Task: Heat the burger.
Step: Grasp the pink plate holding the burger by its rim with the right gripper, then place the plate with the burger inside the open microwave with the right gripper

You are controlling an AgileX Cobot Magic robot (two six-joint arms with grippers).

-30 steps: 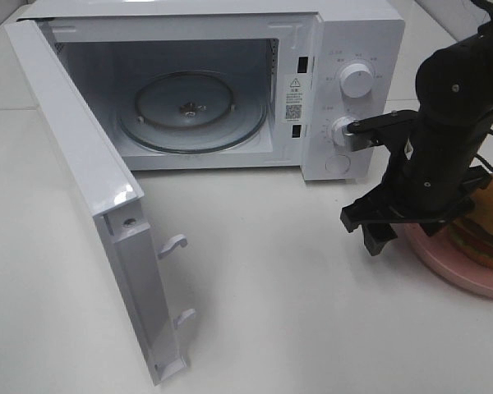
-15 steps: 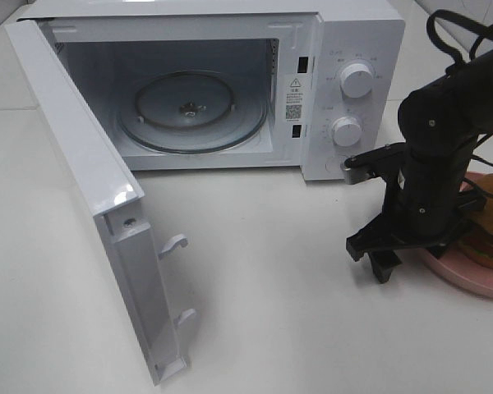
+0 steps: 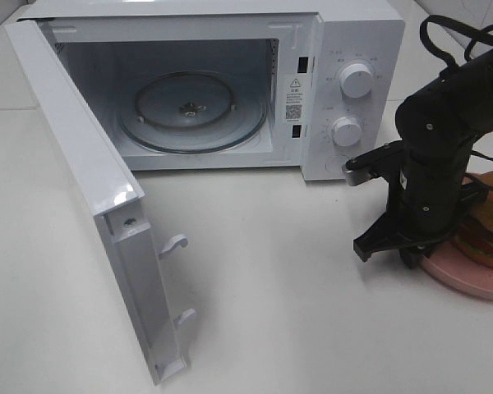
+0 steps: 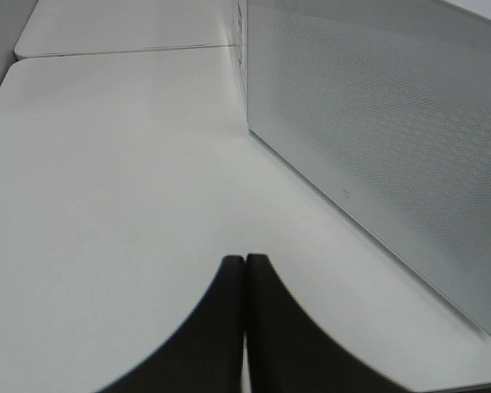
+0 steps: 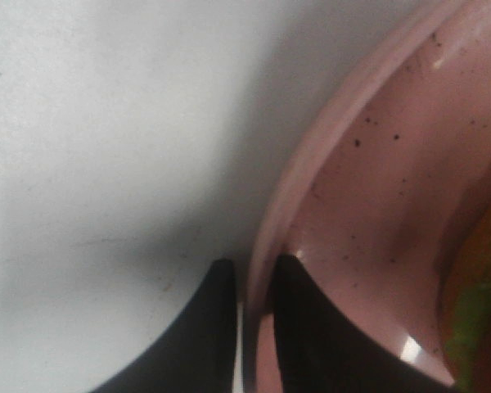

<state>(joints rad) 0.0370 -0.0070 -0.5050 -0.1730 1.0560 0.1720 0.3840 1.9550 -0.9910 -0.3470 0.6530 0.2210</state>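
Your right arm (image 3: 444,115) folds steeply down; the right pincer (image 5: 252,266) clamps the rim of the pink plate (image 5: 376,213) carrying the burger (image 3: 486,240). The left pincer (image 4: 245,266) sits pressed together.

The right gripper (image 5: 247,278) has come down lower and moved a little toward the pink plate (image 5: 368,172). Its jaws, which stood wide open one second ago, have now closed on the rim of this plate, with one finger outside the rim and one inside. The right arm (image 3: 431,164) has also drawn away from the microwave (image 3: 230,25), so the lower knob (image 3: 345,130) is no longer partly covered.
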